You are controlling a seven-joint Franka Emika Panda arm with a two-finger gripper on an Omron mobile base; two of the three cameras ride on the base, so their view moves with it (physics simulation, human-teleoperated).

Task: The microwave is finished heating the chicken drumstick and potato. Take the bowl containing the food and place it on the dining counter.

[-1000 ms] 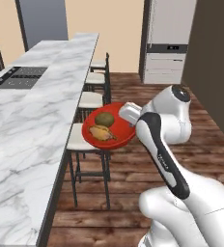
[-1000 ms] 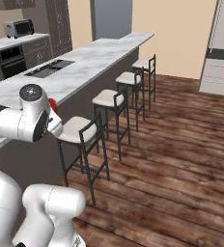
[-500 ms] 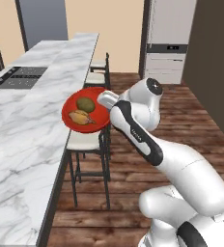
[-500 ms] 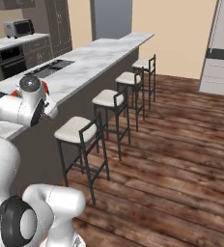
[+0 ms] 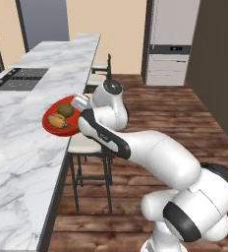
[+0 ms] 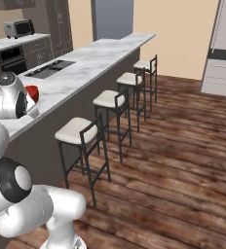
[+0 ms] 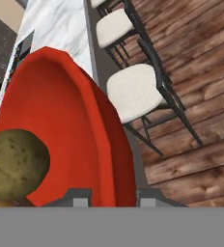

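The red bowl (image 5: 61, 119) hangs over the near edge of the dining counter (image 5: 22, 157); whether it touches the marble I cannot tell. Inside lie the olive-brown potato (image 5: 64, 109) and the yellow-orange chicken drumstick (image 5: 58, 121). My gripper (image 5: 79, 104) is shut on the bowl's right rim. In the hand view the bowl (image 7: 70, 116) rises ahead with its rim between my gripper (image 7: 114, 195) jaws, and the potato (image 7: 15, 164) sits at the left. From the right base the bowl (image 6: 32, 91) peeks out behind my wrist. The microwave is on the back counter.
Dark stools with white cushions (image 5: 85, 144) line the counter's right side, one right under my arm. A black cooktop (image 5: 18, 78) is set into the marble farther back. A tall fridge (image 5: 172, 42) stands beyond open wood floor (image 6: 183, 146).
The arm has swung left with the bowl, from over the stools to over the dining counter's edge. The grip has stayed shut.
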